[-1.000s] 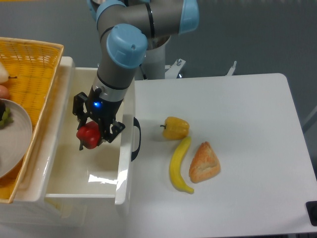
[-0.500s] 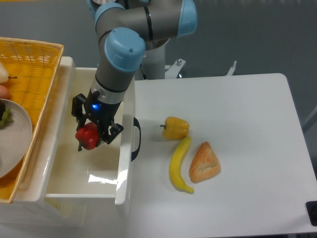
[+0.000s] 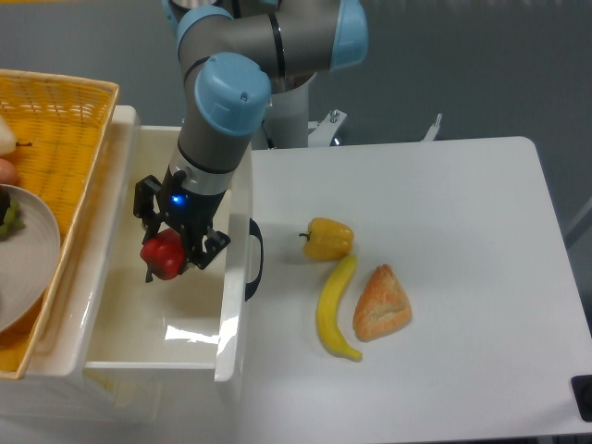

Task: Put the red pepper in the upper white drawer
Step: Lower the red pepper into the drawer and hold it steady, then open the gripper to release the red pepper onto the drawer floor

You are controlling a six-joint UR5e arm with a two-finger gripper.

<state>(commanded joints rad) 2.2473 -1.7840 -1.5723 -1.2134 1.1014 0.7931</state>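
between the fingers (image 3: 172, 252), red pepper (image 3: 163, 258)

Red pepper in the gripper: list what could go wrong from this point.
1. The red pepper is held in the gripper above the upper white drawer; whether it touches the floor cannot be told, so releasing now might let it drop and roll.
2. The gripper hangs close to the drawer's front panel with the dark handle; opening or retracting sideways might knock that wall.
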